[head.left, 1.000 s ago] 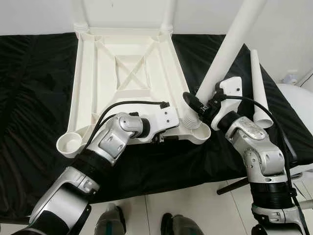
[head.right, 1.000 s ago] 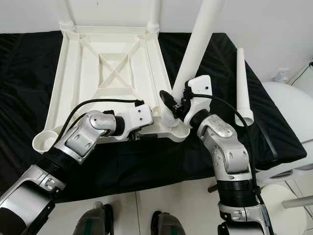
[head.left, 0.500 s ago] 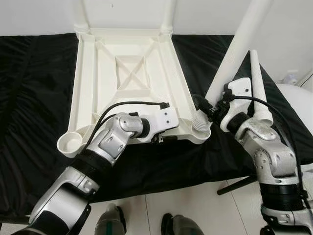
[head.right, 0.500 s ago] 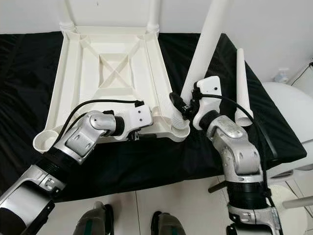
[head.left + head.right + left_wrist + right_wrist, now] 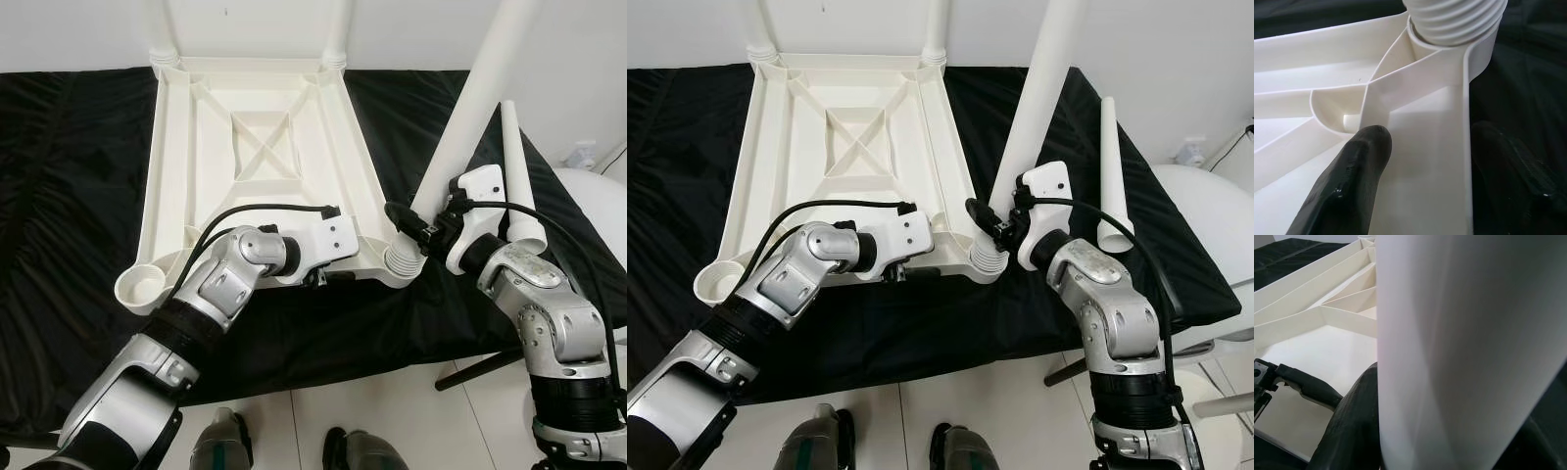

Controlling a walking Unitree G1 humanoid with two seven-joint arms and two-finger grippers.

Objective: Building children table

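Note:
A white plastic table top lies upside down on a black cloth. At its near right corner a long white leg leans up to the right, its threaded end sitting in the corner socket. My right gripper is shut on this leg just above the thread; the right wrist view has the leg between the fingers. My left gripper is open astride the table's near rim beside that socket, one finger inside the rim and one outside.
Two legs stand in the far corners. The near left socket holds nothing. A loose tapered leg lies on the cloth at the right. A white rounded object stands past the right edge. My feet are on tiled floor.
My right arm has swung outward to the right with the leg, and the leg's threaded end has shifted slightly right and nearer at the corner socket. The left gripper has stayed put.

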